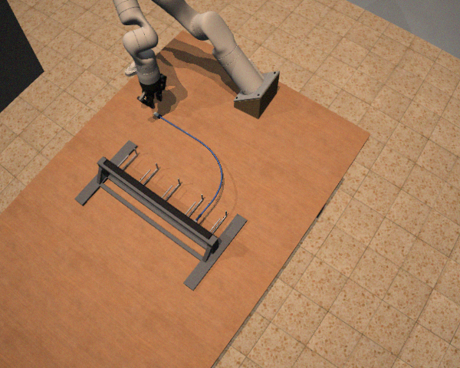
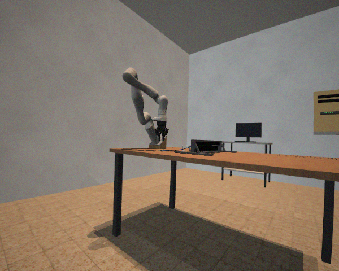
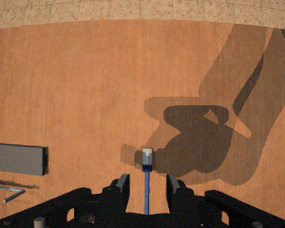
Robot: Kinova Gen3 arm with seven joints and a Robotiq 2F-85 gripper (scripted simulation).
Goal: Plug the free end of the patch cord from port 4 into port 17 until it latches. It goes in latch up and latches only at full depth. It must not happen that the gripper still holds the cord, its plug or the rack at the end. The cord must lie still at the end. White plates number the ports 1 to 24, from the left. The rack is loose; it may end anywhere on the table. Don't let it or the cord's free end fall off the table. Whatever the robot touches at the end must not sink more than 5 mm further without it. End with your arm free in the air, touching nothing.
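A blue patch cord (image 1: 212, 156) curves across the wooden table from the grey rack (image 1: 159, 205) to its free plug (image 1: 156, 115), which lies flat on the table. My gripper (image 1: 149, 100) hangs above the table just beyond the plug, fingers partly open and empty. In the wrist view the plug (image 3: 144, 158) and cord lie on the table below, in line with the gap between my fingers, which do not touch them. The rack's port face is turned away in the overhead view; the number plates are not readable.
The arm's base block (image 1: 257, 93) stands at the far side of the table. The table's far left edge runs close behind the gripper. Several cable hooks (image 1: 175, 188) stick out of the rack toward the cord. A rack foot (image 3: 16, 160) shows at the left of the wrist view.
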